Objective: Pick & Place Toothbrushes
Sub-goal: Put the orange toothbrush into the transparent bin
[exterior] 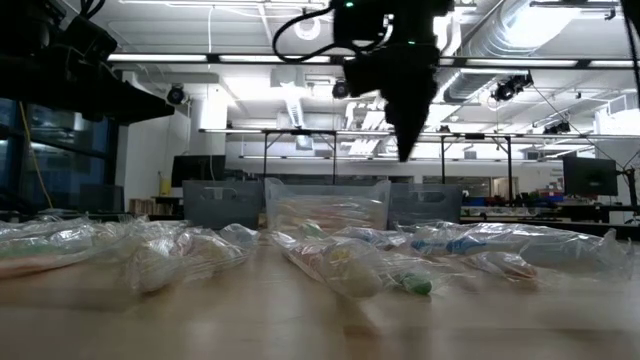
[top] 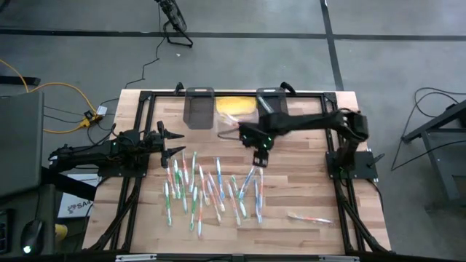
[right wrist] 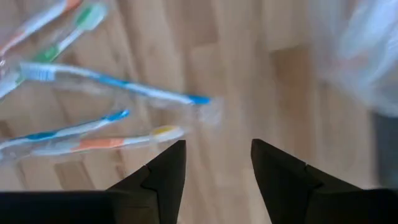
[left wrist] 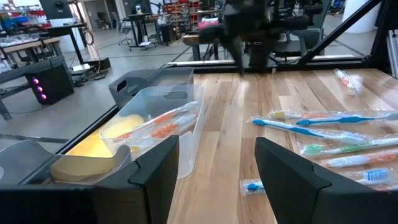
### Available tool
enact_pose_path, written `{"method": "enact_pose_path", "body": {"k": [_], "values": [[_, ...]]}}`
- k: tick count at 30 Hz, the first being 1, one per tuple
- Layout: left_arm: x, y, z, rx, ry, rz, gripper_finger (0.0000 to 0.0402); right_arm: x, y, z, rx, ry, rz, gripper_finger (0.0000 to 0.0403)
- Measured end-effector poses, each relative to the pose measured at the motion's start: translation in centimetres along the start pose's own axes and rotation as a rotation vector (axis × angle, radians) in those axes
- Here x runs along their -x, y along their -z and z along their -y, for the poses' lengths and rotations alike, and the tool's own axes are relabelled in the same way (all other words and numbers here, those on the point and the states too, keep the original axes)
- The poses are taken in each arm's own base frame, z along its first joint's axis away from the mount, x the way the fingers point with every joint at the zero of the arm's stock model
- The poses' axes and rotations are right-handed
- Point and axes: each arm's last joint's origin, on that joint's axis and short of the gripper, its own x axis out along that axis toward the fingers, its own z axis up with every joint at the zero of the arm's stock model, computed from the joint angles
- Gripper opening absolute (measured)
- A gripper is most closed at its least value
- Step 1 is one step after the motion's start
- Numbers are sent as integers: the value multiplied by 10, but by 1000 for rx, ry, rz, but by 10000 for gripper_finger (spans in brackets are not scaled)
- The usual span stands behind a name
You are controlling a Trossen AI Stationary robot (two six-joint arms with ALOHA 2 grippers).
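Hovering with empty, parted right gripper (top: 261, 161) above scattered toothbrushes (top: 211, 185), between picks; next, descending on one; left gripper (top: 173, 143) open, waiting.

I can read no other text, label, brand or number anywhere; a white sheet (top: 73, 206) at the high view's lower left carries large letters starting 'SA'.
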Motion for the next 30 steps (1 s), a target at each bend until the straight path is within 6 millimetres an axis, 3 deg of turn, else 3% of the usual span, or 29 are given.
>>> {"method": "enact_pose_path", "body": {"k": [8,15,21,30], "values": [[0,0,0,0,0,0,206,-16,63,-32,-126,-47,-110,174],[0,0,0,0,0,0,206,-36,107,-71,-183,-85,-264,174],[0,0,0,0,0,1,206,-44,138,-112,-247,-85,-324,174],[0,0,0,0,0,0,206,-47,173,-164,-263,-94,-249,174]]}}
